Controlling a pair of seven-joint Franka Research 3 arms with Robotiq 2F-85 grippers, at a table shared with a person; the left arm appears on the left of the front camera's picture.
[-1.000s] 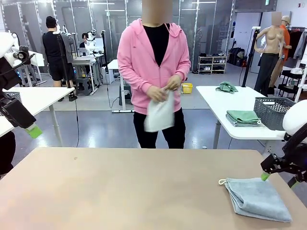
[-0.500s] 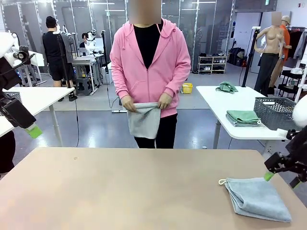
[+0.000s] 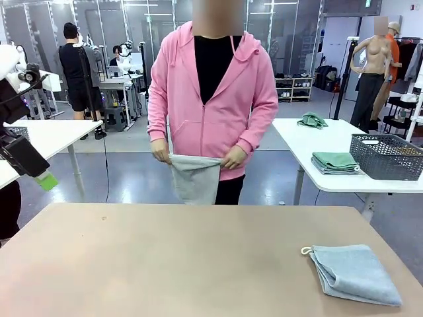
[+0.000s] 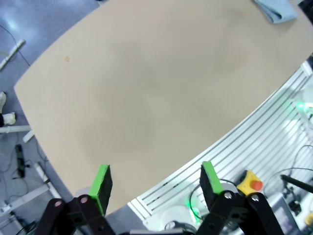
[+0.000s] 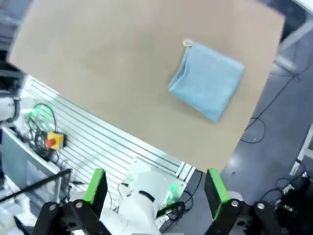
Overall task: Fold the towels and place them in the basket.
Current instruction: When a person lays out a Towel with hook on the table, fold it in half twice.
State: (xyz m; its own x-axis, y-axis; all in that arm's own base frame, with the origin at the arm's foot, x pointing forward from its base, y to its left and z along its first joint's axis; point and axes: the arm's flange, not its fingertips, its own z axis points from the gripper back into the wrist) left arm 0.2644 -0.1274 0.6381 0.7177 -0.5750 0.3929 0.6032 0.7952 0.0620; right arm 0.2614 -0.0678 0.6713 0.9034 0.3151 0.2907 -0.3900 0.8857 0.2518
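Left end effector (image 3: pixel 45 179) raised at frame's left edge, jaws apart, empty, right end effector (image 5: pixel 155 188) high over tabletop (image 5: pixel 112 78), jaws apart, person's hands (image 3: pixel 160 155) spreading cream towel (image 3: pixel 195 181), centre

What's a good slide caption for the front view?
Person in pink hoodie holds a whitish towel up behind the table; a folded pale blue towel lies on its near right.

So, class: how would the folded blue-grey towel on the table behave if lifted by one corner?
Probably floppy: the blue-grey towel lies in soft, rounded layers, so it would likely sag and unfold. It looks light, being thin cloth lying flat. Pushed, it might bunch rather than slide across the table.
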